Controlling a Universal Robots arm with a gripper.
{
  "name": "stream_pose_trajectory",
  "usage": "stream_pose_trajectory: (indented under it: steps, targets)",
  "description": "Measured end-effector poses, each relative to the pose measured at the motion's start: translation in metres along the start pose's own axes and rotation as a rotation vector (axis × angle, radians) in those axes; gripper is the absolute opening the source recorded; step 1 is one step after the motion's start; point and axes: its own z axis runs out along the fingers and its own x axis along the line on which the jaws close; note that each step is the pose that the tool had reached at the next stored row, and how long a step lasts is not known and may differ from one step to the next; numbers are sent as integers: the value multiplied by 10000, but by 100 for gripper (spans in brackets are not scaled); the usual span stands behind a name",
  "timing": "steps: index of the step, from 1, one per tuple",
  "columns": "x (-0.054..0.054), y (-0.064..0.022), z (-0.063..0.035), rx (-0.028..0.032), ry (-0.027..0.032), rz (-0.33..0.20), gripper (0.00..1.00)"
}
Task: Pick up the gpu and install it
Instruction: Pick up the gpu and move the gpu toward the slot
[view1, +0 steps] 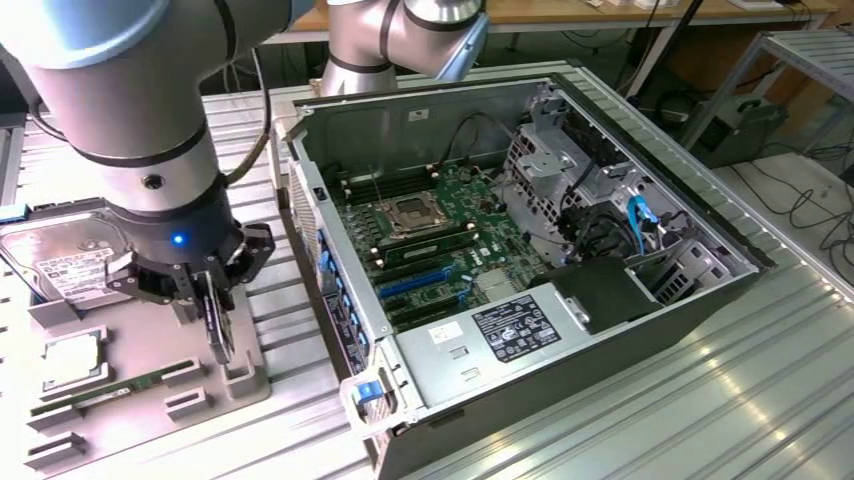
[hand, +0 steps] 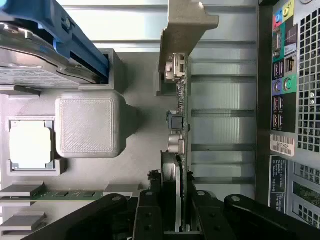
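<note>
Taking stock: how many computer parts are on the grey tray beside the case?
3: silver white-labelled hard drive farthest, silver square processor next, narrow green memory stick nearest. The arm may hide more.

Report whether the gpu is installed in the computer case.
Not installed: the gpu is held in the gripper, outside the open computer case.
</note>
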Motion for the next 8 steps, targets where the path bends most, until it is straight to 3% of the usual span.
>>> stream_pose_trajectory:
  steps: [3, 6, 7, 8]
  targets:
    - [-2, 7, -200, 3, 1, 0, 28]
    - [-7, 25, -615, 16, -1, -1, 28]
    - [-8, 29, -720, 17, 0, 0, 28]
    - [-8, 31, -754, 17, -1, 0, 28]
